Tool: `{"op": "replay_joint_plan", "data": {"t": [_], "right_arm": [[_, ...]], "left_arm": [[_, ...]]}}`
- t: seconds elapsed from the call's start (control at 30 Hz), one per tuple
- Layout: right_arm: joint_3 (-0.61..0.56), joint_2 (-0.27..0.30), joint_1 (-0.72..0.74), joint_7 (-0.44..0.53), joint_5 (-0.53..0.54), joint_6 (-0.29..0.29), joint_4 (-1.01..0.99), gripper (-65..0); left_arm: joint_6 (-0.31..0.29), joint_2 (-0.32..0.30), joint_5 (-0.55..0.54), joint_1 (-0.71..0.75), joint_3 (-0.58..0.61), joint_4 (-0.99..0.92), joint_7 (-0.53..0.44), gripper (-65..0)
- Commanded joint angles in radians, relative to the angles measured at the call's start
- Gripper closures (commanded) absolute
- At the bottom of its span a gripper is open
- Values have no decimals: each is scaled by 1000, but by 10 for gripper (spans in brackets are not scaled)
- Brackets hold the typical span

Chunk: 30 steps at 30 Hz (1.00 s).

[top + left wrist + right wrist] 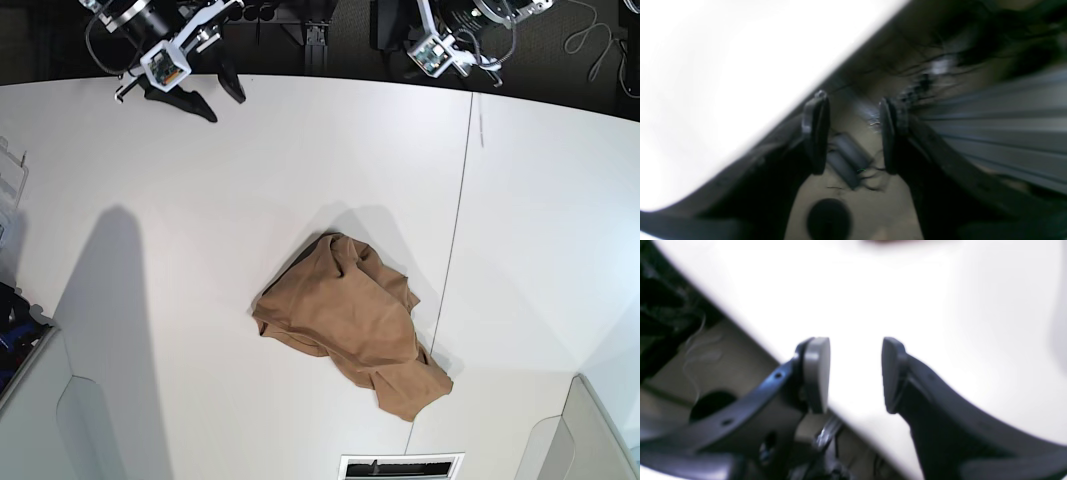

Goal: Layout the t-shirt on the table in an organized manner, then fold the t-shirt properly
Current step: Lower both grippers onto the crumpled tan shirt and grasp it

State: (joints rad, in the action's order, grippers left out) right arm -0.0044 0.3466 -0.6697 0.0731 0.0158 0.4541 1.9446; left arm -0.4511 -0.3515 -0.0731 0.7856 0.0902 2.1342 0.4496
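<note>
The t-shirt (350, 322) lies as a crumpled tan-brown heap near the middle of the white table (150, 200), with no gripper touching it. My right gripper (228, 108) hovers at the table's far left edge, well away from the shirt. In its wrist view the right gripper (855, 373) is open over bare tabletop (940, 306) with nothing between its fingers. My left arm (440, 48) sits beyond the far edge at the upper right. The left gripper (853, 133) is open and empty, pointing past the table edge (706, 83) at the floor.
A thin dark seam (460, 230) crosses the table right of the shirt. Grey bins (8, 180) stand at the left edge and a slotted vent (400, 467) at the near edge. Cables and a dark box (848, 160) lie on the floor beside a metal rail (1000, 126).
</note>
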Motion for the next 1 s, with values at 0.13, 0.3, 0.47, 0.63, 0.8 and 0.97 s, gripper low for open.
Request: {"op": "replay_joint_plan", "data": {"t": [0.13,0.3,0.47,0.63,0.8,0.97], "right_arm": [[-6,-11,197,-112,133,-1,-2,-255],[-60,-85,386,-124,141,-2,-101,-255],[-113,-202,541,-123,101,-2,-281,-349],[-117,-307,668,-123,93,-2,-470,-350],[-117,-367,731,-123,92,-2,-563,-350],[-117,-377,725,-123,74,-2,-564,-350]], "left_arm": [[25,-62,-143,-172,-69,-43,-19,-289],[16,-63,-282,-428,-61,-207,-24,-324],[-13,-19,-321,-673,-49,-425,-32,-374],[-35,28,-365,-872,-49,-639,-35,-374],[-36,82,-364,-1025,-48,-837,-65,-374],[-42,142,-364,-1168,-48,-1027,-76,-374]]}}
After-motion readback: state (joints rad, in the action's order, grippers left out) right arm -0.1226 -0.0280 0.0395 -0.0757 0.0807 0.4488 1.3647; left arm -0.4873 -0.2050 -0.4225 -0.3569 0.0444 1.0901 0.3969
